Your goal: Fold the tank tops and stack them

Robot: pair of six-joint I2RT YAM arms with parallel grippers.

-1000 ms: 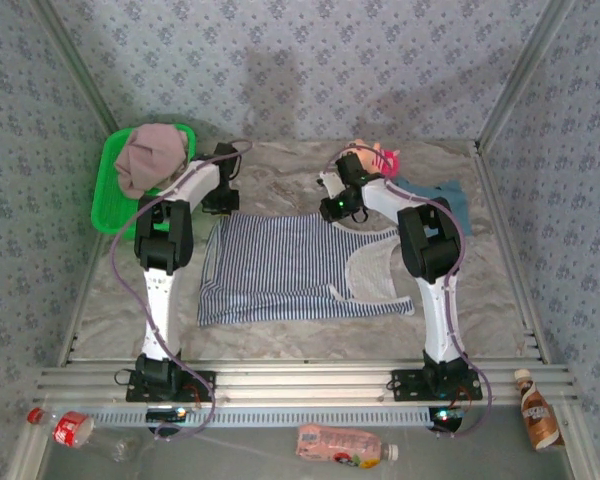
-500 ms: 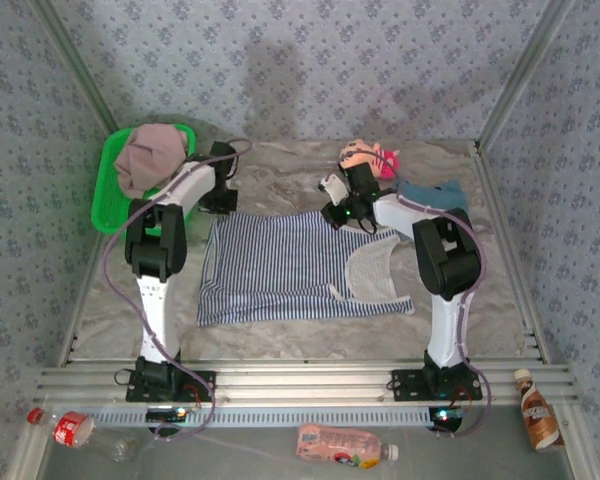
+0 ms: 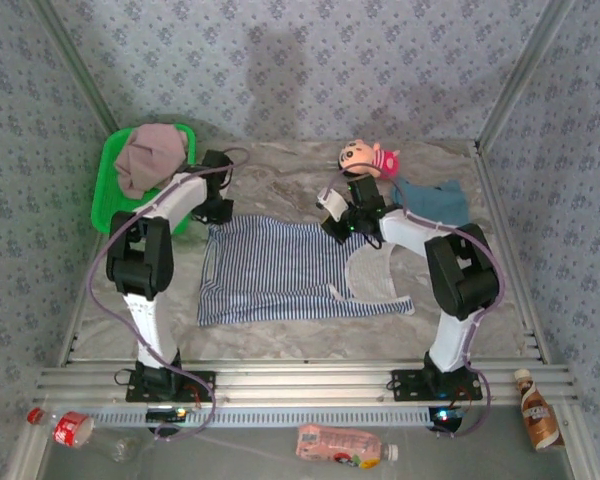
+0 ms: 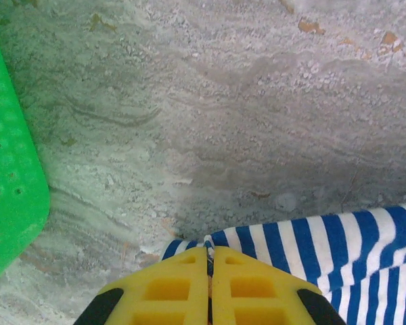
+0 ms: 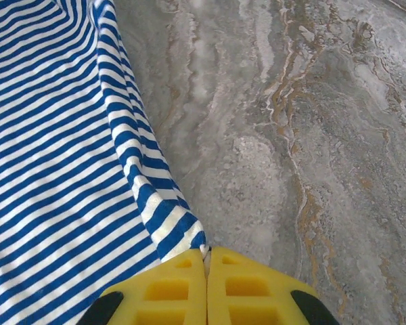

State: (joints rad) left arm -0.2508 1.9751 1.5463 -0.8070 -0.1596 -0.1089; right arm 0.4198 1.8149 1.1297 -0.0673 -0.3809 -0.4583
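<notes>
The striped tank top [image 3: 280, 265] is laid flat on the table [image 3: 300, 335]; its far L corner is pinched in the closed left gripper [image 4: 210, 252], its far edge in the closed right gripper [image 5: 206, 256]. Further back, the mauve top [image 3: 148, 155] is heaped in the green basket [image 3: 105, 205] at L, and the teal top [image 3: 435, 200] is bunched by the doll [image 3: 365, 157] at R.

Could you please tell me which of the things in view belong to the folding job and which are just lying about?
Belong to the job:
striped tank top, pinched by the left gripper and the right gripper
teal-blue tank top
mauve-pink tank top, in the green basket

Just lying about:
plush doll
pink bottle
brown bottle
red-labelled bottle
</notes>
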